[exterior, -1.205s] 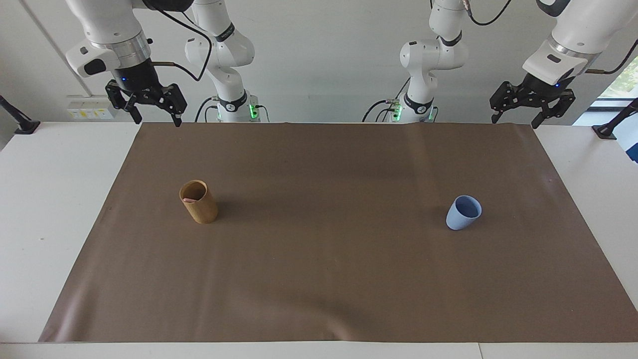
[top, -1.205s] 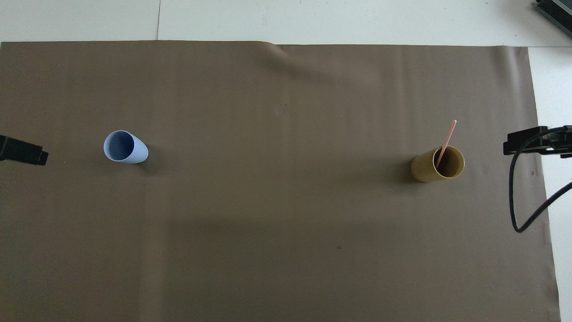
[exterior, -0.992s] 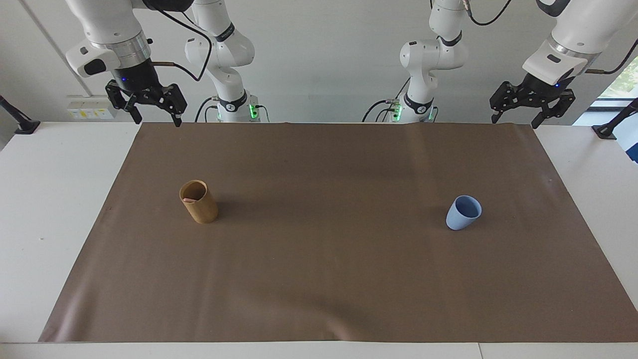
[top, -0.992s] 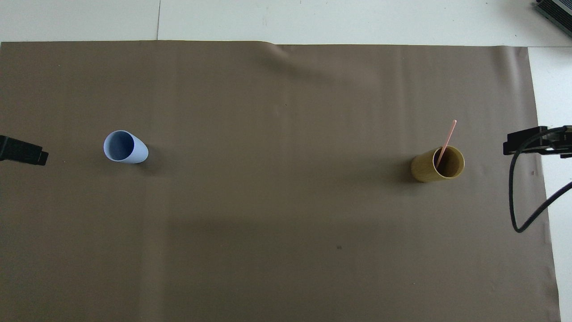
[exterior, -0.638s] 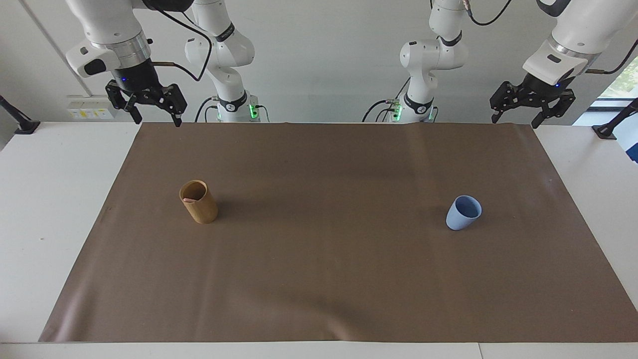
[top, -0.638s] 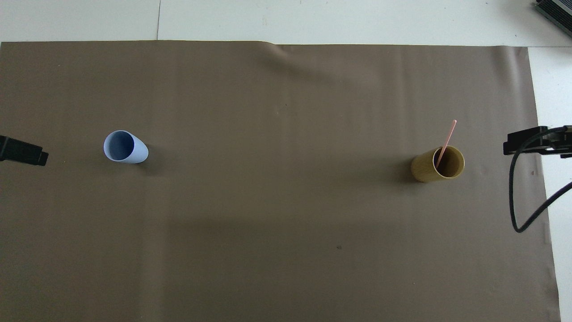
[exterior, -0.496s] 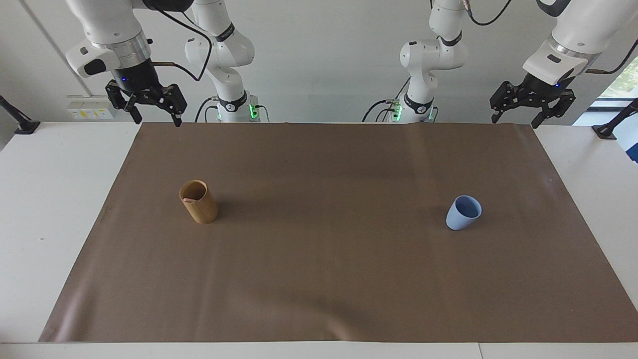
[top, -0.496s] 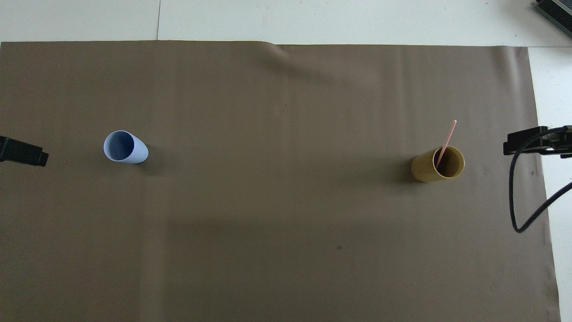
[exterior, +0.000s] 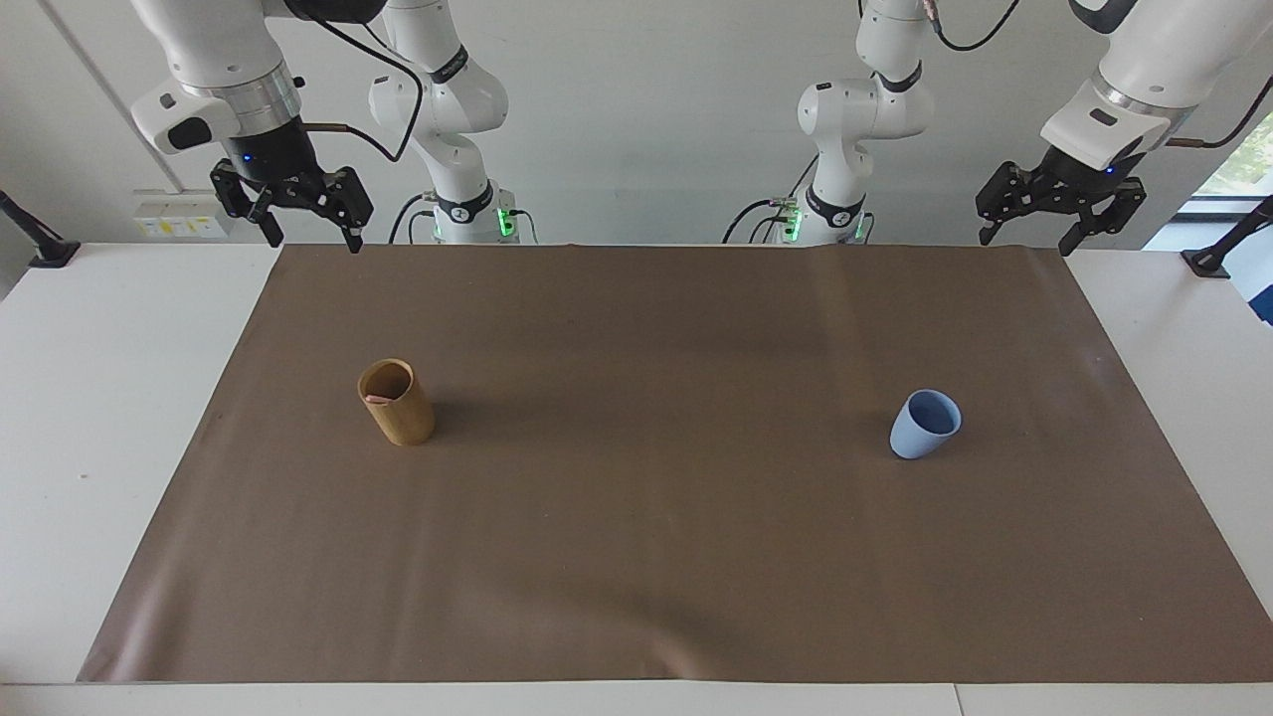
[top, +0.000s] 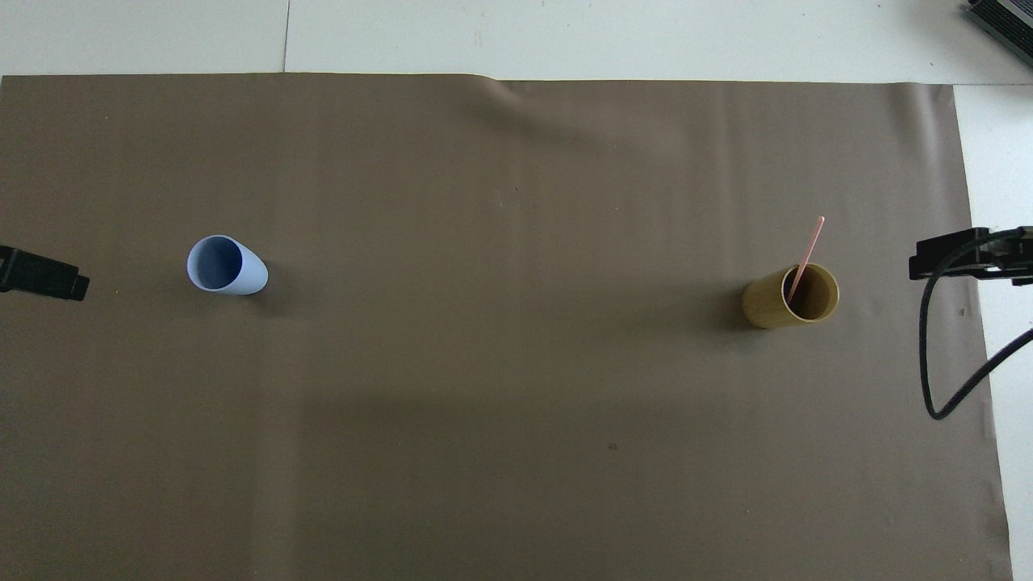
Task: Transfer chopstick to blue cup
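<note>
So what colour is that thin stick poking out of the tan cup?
Pink, a salmon shade. The stick shows best in the overhead view.

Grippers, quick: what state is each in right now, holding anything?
Left gripper: open, holding nothing, raised at its own end of the table.
Right gripper: open, holding nothing, raised at its own end.

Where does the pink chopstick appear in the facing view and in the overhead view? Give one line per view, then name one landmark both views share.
Facing view: only the chopstick tip shows, at the rim inside the bamboo cup.
Overhead view: the chopstick leans out of the cup, pointing away from the robots.
Shared landmark: the bamboo cup, toward the right arm's end.
</note>
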